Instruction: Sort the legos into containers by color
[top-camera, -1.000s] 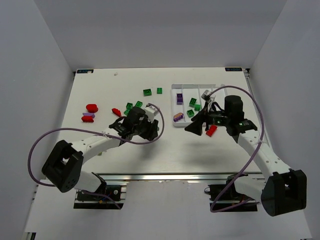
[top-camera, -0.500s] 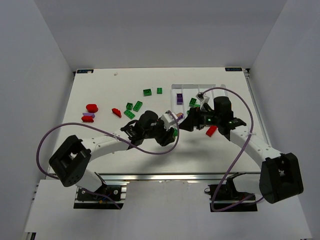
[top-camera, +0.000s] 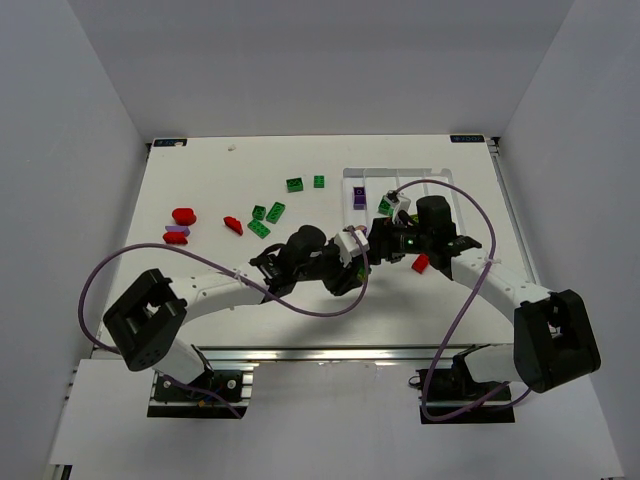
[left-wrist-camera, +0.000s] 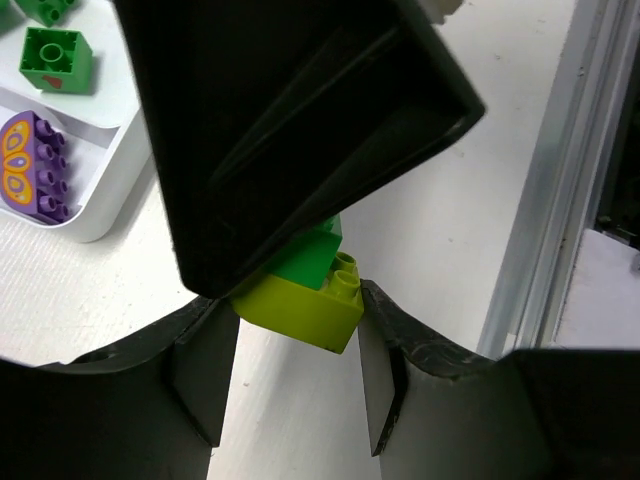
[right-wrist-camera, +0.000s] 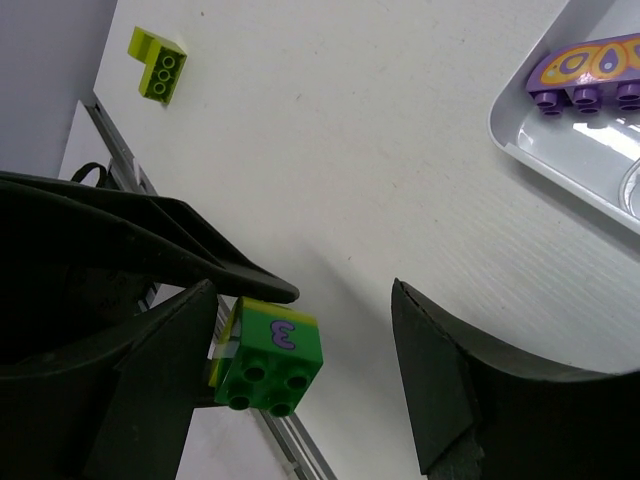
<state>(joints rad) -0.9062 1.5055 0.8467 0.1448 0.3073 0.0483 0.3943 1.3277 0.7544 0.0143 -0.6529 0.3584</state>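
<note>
My left gripper (left-wrist-camera: 290, 375) is shut on a stacked lego, yellow-green (left-wrist-camera: 298, 305) under green, held above the table just in front of the white tray (top-camera: 420, 171). In the right wrist view its green side carries a purple "3" (right-wrist-camera: 268, 355). My right gripper (right-wrist-camera: 305, 375) is open wide around that lego, one finger (right-wrist-camera: 160, 380) close beside it. The two grippers meet at mid-table (top-camera: 362, 252). The tray holds a purple brick (top-camera: 359, 196), green bricks (top-camera: 385, 205) and a purple butterfly brick (right-wrist-camera: 590, 70). A red brick (top-camera: 421, 263) lies by the right arm.
Loose green bricks (top-camera: 295, 184) (top-camera: 267, 212) and red ones (top-camera: 184, 215) (top-camera: 233, 225) lie on the left half of the table, with a purple one (top-camera: 177, 230). A yellow-green brick (right-wrist-camera: 160, 65) lies on the table. The metal rail (left-wrist-camera: 540, 200) runs along the near edge.
My left gripper has carried the lego to the right, to the tray's near-left corner. My right gripper has moved left to meet it, and its open fingers now bracket the lego.
</note>
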